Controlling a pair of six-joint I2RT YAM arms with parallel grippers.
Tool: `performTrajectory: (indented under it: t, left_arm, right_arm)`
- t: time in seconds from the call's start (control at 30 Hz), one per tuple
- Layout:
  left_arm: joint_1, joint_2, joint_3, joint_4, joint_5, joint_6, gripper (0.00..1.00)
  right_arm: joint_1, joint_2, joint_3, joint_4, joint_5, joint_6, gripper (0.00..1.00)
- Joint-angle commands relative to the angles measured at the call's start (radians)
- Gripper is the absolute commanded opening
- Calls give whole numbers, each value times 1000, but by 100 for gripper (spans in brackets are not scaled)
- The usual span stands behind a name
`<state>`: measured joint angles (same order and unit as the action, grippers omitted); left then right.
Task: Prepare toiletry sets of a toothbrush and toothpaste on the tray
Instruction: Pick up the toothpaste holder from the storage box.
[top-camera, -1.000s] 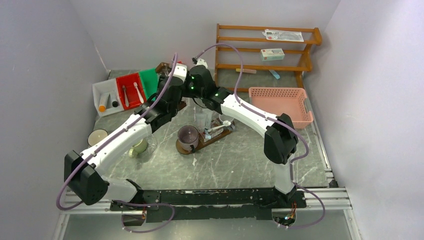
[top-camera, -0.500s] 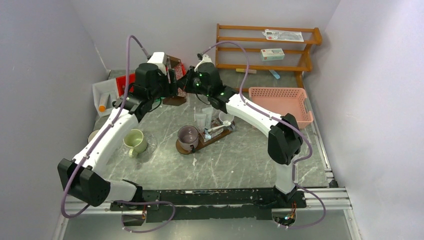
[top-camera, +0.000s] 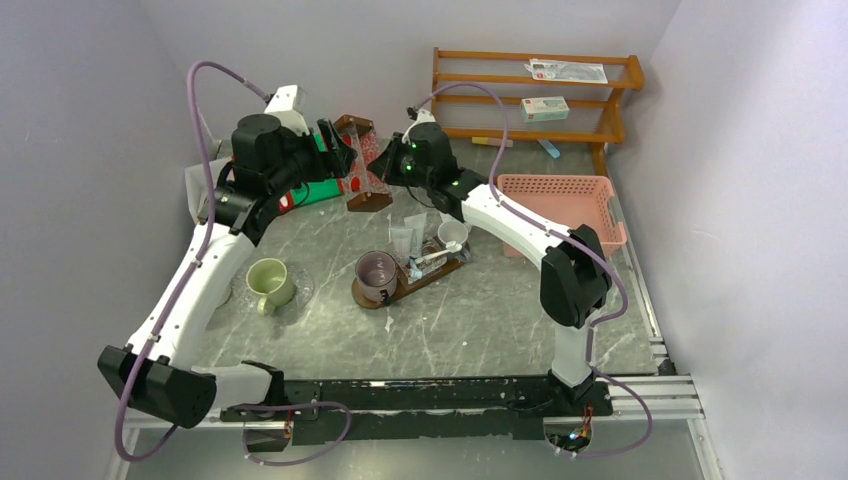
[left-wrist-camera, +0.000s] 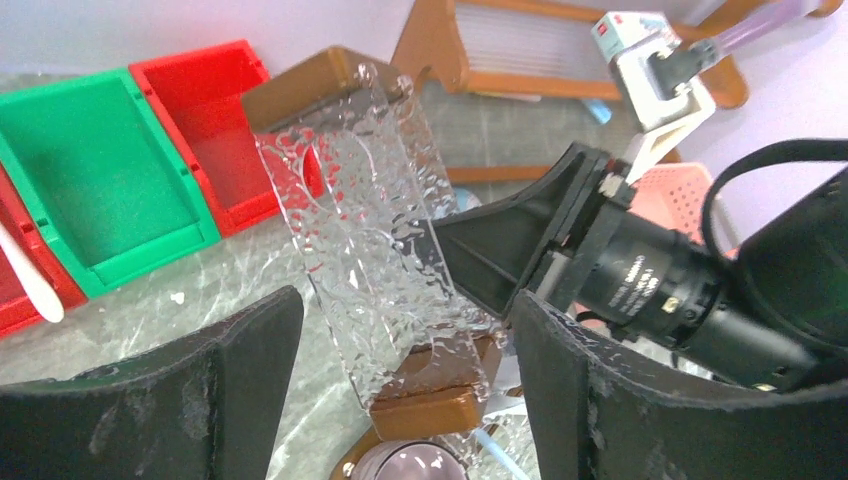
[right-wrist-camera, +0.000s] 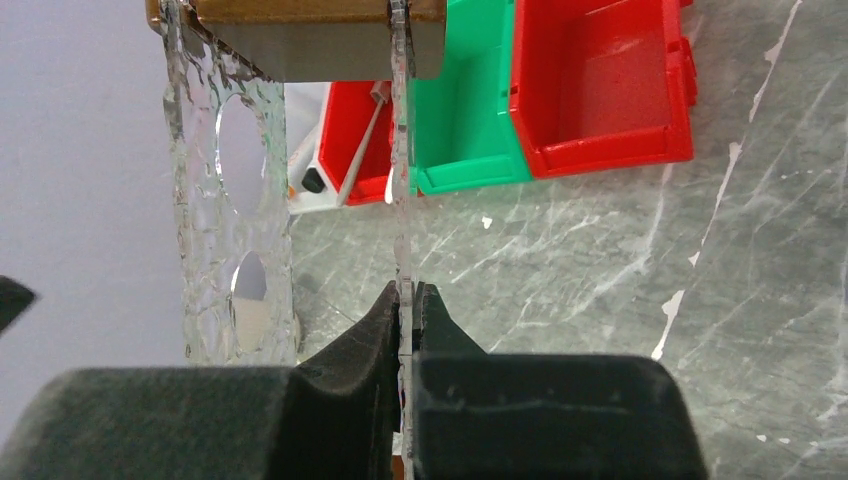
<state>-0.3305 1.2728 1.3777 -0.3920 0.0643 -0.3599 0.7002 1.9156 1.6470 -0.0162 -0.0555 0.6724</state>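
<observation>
The right fingers (right-wrist-camera: 385, 315) are pinched shut on the edge of one rippled pane of a clear holder (top-camera: 362, 165) with brown wood ends. That thin-edge grip looks chosen to carry the holder tilted and off the bench (top-camera: 480, 320), w/ its holes (seen in the right wrist view) left free. The left fingers (left-wrist-camera: 240, 370) are spread wide and hold nothing. They sit just beside the holder, facing it but not gripping, so the right arm alone bears it.

The tray (top-camera: 415, 280) lies flat mid-bench, on the arm-base side of both sets of fingers, apart from them and touched by neither. On it are a mug (top-camera: 377, 270), a small cup (top-camera: 452, 232) and what looks like a toothbrush (top-camera: 435, 258). A pale mug (top-camera: 268, 282) stands off the tray, to its left.
</observation>
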Motion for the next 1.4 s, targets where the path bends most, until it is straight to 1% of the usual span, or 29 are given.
performTrajectory:
  t: [0.0,0.07,0.1,0.2,0.27,0.33,0.5,0.8,0.97,1.07,1.23,1.37]
  left_arm:
    - [11,-8,52,-19,-25,-34,81]
    - [39,14,60,-51,-18,-57,79]
    - [63,23,52,-54,4,-74,76]
    - [125,34,0,-7,106,-128,70]
    - [154,43,-23,7,135,-158,64]
    - [175,56,-35,11,159,-169,60]
    - [182,75,-67,28,185,-164,57]
    - [182,86,-152,74,189,-182,54]
    - [180,93,-178,143,253,-226,52]
    - [179,74,-191,178,269,-236,53]
    - [179,26,-197,178,243,-208,54]
    - [179,25,-184,158,246,-183,53]
  right_arm:
    - [-1,-34,-4,40,-3,-11,0]
    - [-1,-41,-9,48,-5,-21,0]
    - [-1,-45,-13,53,-8,-26,0]
    - [-1,-56,-31,75,-22,-30,0]
    - [-1,-62,-39,90,-36,-28,0]
    - [-1,-64,-42,99,-53,-28,0]
    - [-1,-67,-40,106,-65,-25,0]
    - [-1,-75,-41,124,-76,-16,0]
    - [1,-73,-40,129,-85,-7,0]
    - [1,-72,-42,130,-88,-4,0]
    - [0,-71,-46,131,-89,-4,0]
    - [1,-67,-42,136,-99,4,0]
